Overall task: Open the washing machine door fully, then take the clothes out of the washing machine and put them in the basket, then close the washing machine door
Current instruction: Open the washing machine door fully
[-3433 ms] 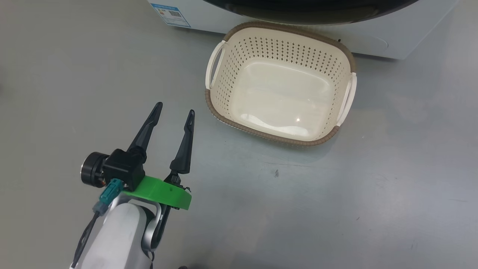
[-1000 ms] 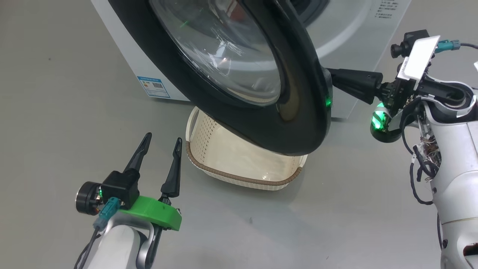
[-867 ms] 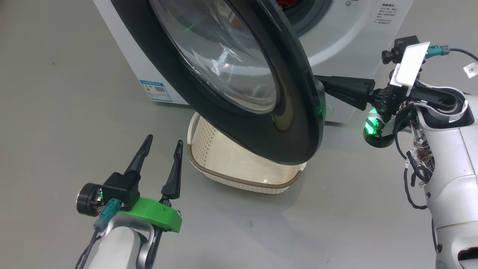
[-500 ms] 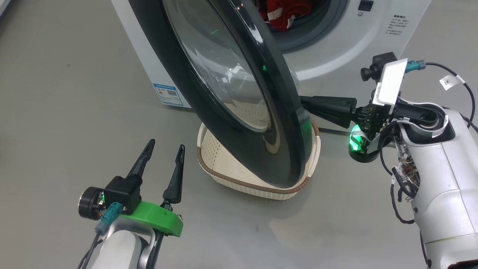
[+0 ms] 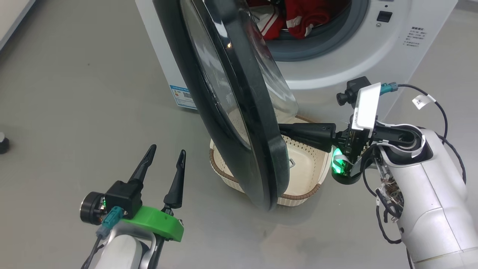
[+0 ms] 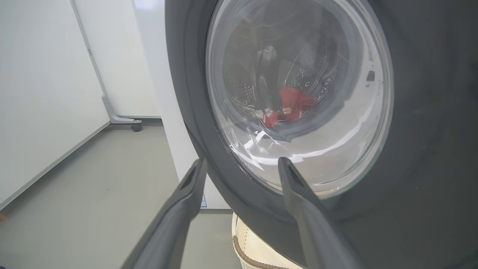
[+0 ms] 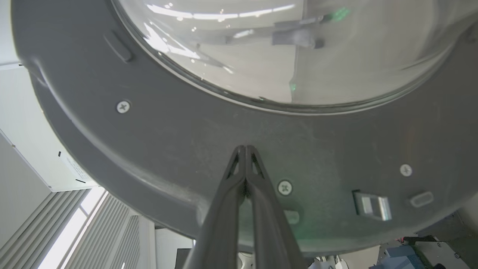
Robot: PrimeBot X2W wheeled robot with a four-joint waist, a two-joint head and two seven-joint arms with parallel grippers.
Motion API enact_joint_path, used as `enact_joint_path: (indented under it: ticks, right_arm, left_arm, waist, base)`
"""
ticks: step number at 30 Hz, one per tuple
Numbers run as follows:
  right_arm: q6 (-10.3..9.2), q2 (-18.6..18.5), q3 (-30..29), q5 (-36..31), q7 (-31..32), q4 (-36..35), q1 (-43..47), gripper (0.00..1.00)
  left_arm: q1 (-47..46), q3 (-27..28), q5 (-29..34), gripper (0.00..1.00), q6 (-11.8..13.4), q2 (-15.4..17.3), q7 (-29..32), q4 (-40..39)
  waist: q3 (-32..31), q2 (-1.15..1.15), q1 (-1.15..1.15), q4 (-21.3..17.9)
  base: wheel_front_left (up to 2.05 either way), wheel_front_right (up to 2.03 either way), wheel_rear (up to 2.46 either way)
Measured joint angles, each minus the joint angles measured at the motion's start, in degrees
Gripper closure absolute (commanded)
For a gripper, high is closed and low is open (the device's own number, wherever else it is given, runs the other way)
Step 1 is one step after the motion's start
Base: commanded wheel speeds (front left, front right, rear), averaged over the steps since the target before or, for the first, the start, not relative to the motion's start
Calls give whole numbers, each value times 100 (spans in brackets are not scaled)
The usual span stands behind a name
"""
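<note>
Black fingers of the right gripper (image 7: 245,150) are pressed together on nothing, their tips against the grey inner rim of the washing machine door (image 5: 261,123), just below its glass bowl. That door stands swung out from the washing machine (image 5: 373,59), nearly edge-on in the head view, bowl bulging toward the drum. Red clothes (image 5: 302,18) lie in the drum mouth. Cream basket (image 5: 298,196) sits on the floor under the door. On the door's outer side the left gripper (image 5: 167,150) hangs spread wide, empty.
</note>
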Motion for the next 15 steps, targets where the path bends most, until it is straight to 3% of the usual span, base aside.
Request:
enact_joint_path:
  ticks: [15]
  right_arm:
    - [-4,58,470,278,-2,-172,351,100]
  left_arm:
    - [70,-25,-3,0,1,10,0,-9]
  waist:
    - [-65,0,0,174]
  base:
    - [0,0,0]
